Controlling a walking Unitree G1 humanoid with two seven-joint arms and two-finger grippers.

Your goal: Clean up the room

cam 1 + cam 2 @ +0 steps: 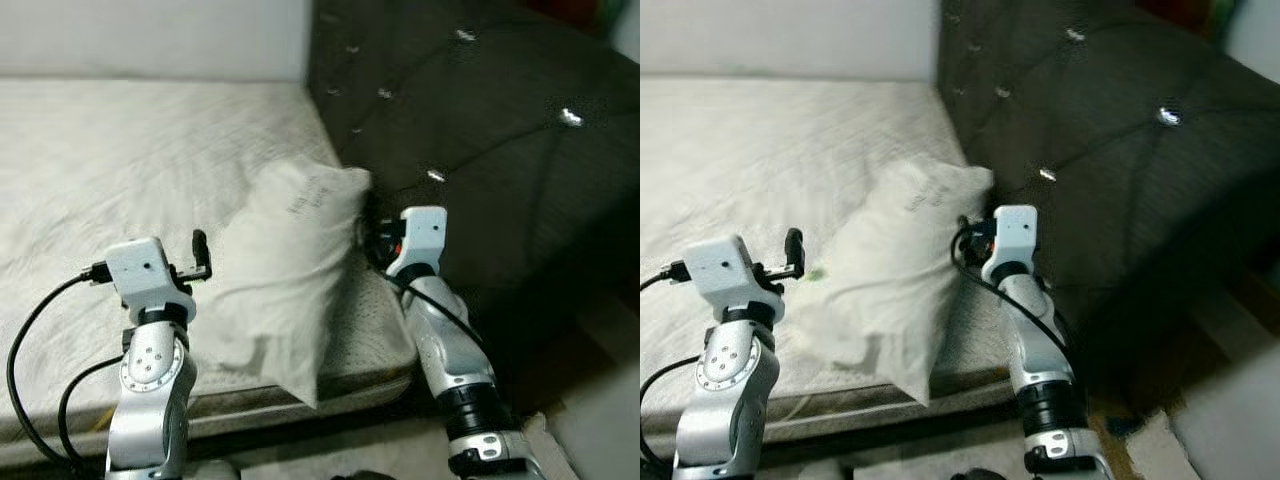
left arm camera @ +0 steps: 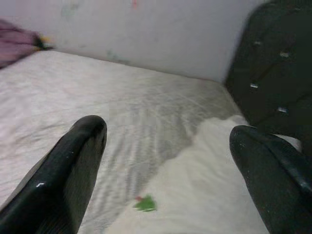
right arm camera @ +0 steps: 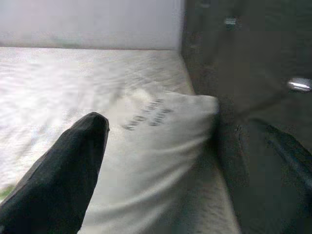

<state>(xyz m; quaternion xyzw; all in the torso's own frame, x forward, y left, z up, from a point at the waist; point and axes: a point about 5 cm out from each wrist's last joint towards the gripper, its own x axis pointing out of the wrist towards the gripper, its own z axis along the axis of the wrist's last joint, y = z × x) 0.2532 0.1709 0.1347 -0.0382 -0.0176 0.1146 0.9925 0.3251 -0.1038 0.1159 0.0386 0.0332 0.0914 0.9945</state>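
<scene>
A white pillow [image 1: 285, 270] with small printed lettering lies at the near corner of the mattress [image 1: 120, 160], its far end against the dark tufted headboard [image 1: 480, 130]. My left gripper [image 1: 200, 258] hovers just left of the pillow. In the left wrist view it [image 2: 168, 136] is open, with the pillow's edge [image 2: 209, 185] and the bedsheet between its fingers. My right gripper [image 1: 375, 240] sits at the pillow's right side, beside the headboard. In the right wrist view it [image 3: 185, 131] is open, with one finger over the pillow [image 3: 156, 146] and the other by the headboard.
A small green leaf is printed on the pillow near its left edge. A purple cloth [image 2: 14, 46] sits at the mattress's far end by the wall. The pale floor [image 1: 600, 400] lies to the right, below the mattress's front edge [image 1: 350, 385].
</scene>
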